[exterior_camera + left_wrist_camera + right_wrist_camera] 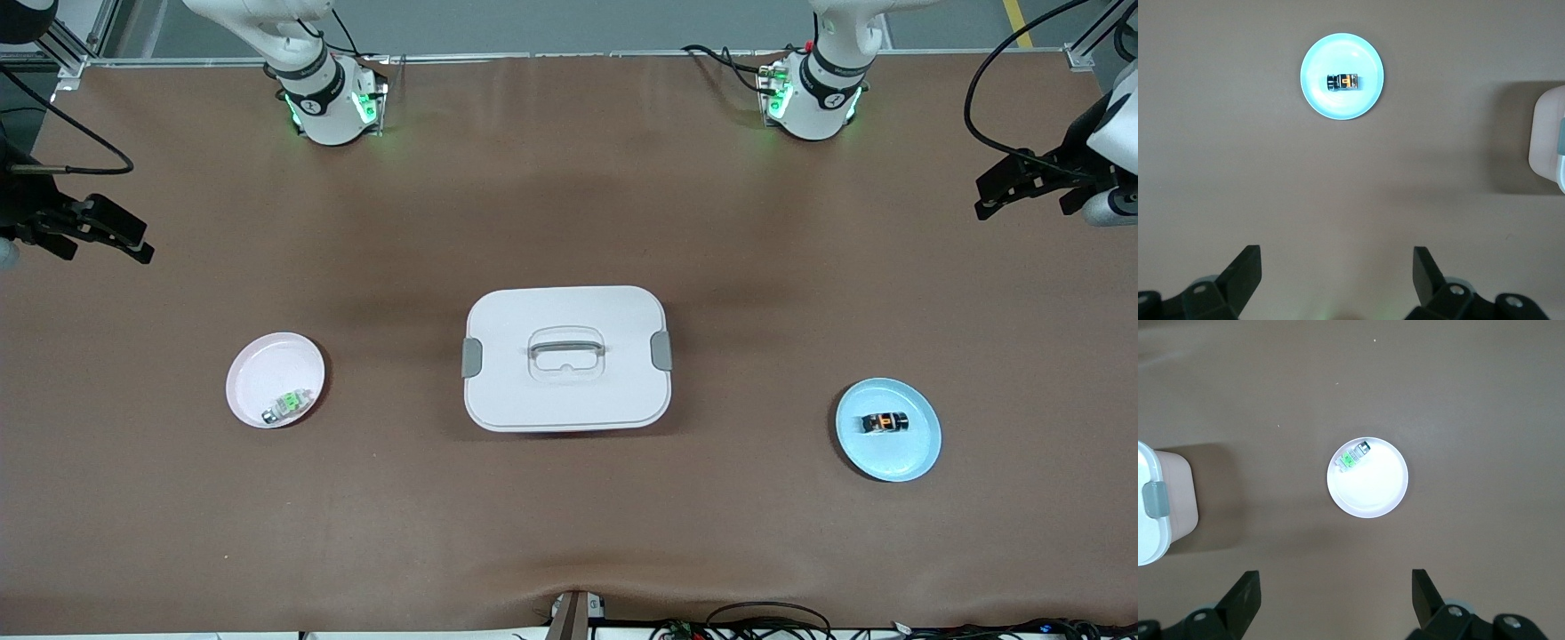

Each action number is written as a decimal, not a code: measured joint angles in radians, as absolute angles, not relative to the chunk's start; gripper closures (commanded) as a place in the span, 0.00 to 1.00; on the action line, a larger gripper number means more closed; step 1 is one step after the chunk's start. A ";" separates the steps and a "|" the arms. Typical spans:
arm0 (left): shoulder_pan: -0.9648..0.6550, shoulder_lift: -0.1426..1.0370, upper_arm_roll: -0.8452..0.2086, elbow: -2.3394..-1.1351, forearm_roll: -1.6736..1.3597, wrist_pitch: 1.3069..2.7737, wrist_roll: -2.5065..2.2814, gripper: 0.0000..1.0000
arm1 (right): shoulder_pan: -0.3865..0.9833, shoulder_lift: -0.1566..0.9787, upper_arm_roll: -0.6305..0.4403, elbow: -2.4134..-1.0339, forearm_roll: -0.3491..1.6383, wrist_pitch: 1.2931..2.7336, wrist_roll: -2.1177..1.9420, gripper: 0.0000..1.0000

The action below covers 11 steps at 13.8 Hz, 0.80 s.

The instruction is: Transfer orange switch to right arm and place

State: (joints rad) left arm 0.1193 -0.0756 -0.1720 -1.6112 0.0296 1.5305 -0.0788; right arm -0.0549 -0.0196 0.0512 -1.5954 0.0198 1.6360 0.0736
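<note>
Brown table: orange switch lies lengthwise end-to-end; both pincers gape empty.

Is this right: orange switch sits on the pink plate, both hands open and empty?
Not quite. The orange switch sits on the blue plate, as the front view shows; the pink plate holds the silver-and-green switch. Both hands are open and empty.

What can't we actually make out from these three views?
- White lidded box: contents hidden by its closed lid, front view; cut off by the frame edge in both wrist views.
- Orange switch on the blue plate: markings too small to read in any view.
- Silver-and-green switch on the pink plate: detail too small.
- Left gripper and right gripper, both open over bare table: arms cut off by frame edges.
</note>
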 measured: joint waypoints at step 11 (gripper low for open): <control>0.121 -0.049 -0.171 -1.588 0.030 1.531 -0.070 0.00 | -0.055 -0.019 0.051 -1.595 0.020 1.636 0.074 0.00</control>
State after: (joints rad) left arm 0.1213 -0.0494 -0.1706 -1.5879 0.0296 1.5313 -0.0695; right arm -0.0549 -0.0195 0.0512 -1.5954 0.0198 1.6358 0.0737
